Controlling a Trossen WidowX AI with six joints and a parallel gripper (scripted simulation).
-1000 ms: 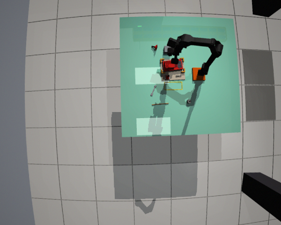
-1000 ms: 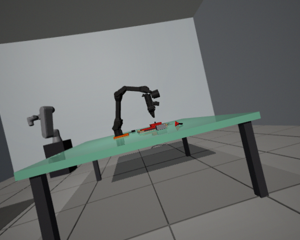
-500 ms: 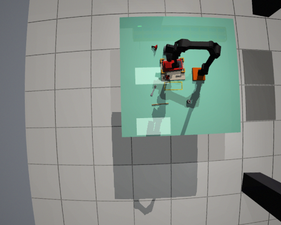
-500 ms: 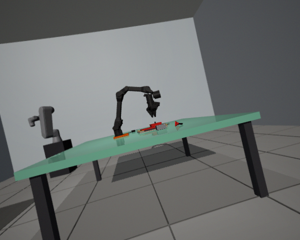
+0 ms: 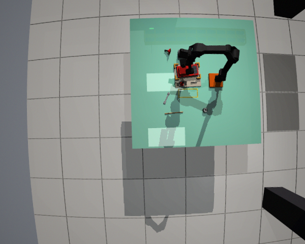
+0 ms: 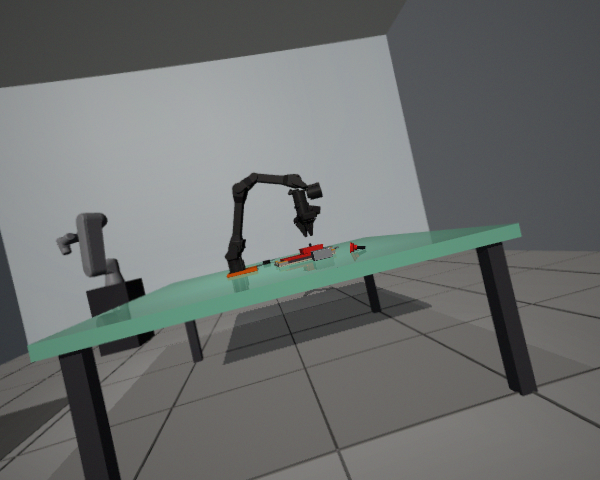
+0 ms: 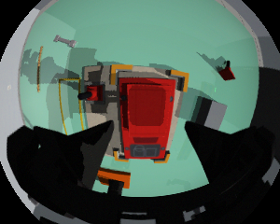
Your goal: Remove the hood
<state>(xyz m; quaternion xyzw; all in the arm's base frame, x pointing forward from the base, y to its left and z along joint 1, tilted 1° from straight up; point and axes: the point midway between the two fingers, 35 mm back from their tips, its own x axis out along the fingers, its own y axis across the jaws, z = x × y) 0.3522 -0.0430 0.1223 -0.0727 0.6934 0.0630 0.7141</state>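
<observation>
Gripper [image 5: 189,70] [image 6: 306,235] [image 7: 150,125] wide open — empty, pointing downward — arm [image 5: 213,49] [image 6: 238,211] arched.

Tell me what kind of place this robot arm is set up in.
Probably a robotics lab or test room: a plain, tiled-floor space where a black arm stands on a green table, and a second, grey arm sits on a black pedestal behind it.

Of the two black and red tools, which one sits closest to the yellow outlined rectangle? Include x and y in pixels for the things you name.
The one on the beige base [image 7: 95,93] beside the toy car; the other lies out on the green tabletop.
</observation>
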